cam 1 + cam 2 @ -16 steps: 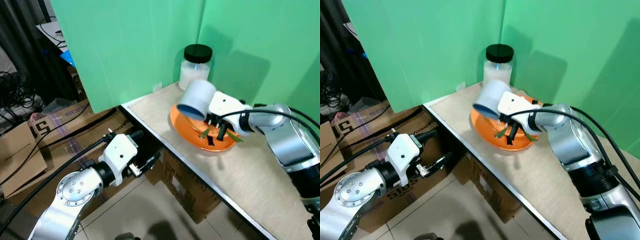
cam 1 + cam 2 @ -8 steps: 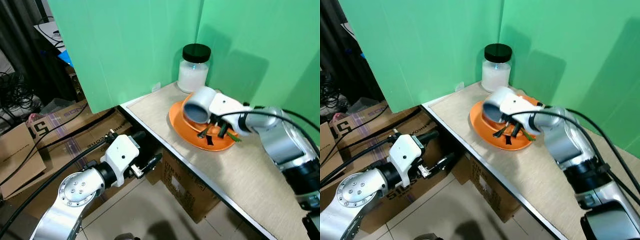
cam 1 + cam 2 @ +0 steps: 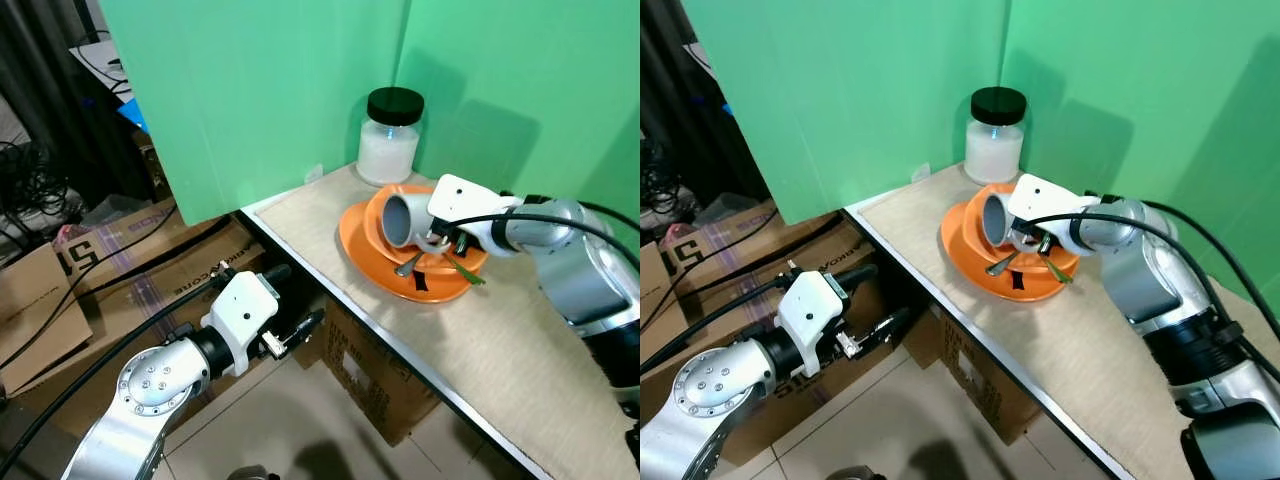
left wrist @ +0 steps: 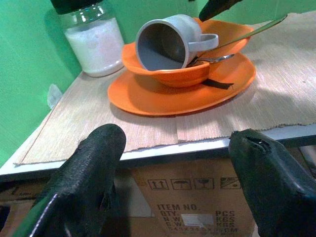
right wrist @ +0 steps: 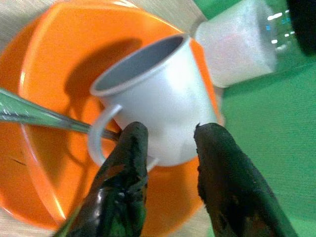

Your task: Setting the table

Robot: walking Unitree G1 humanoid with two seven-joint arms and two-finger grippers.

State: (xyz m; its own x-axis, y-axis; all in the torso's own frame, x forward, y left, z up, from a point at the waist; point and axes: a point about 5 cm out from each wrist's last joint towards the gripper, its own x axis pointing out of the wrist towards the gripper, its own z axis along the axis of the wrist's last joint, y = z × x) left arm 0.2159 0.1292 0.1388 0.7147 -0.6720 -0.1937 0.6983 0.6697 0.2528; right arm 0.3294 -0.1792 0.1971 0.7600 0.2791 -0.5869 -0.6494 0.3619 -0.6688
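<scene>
The right gripper [image 5: 165, 163] hangs just over the mug [image 5: 158, 106], its two black fingers [image 5: 123, 187] parted a little and lying against the mug's wall near the handle; whether they grip it or have let go I cannot tell for certain, though with bare mug showing between the tips and nothing pinched, they look released. The mug lies tipped on its side directly under the fingers, mouth turned away from the jar [image 3: 390, 135], resting in the bowl [image 4: 163, 74]. A spoon [image 4: 237, 39] leans out of the bowl beside the mug's handle, its stem running under the fingers and out past the rim. The bowl sits on the plate [image 3: 385, 270], which rests on the counter [image 3: 520, 370] below the fingers. Just beyond them, against the green wall, stands the jar with a black lid

The left gripper [image 4: 173, 182] hangs well off from all this, beyond the counter edge over cardboard boxes [image 3: 40, 300], its fingers spread wide on nothing

By my reading the setting is barely begun: everything is stacked in one heap, the mug is on its side, and nothing is laid out as a place. Left to do, I judge: stand the mug upright on the counter, lift the cutlery out and lay it beside the plate

Count: one mug, one bowl, one plate, two pieces of cutlery, one jar. A short dark strip lies on the plate; what it is I cannot tell
</scene>
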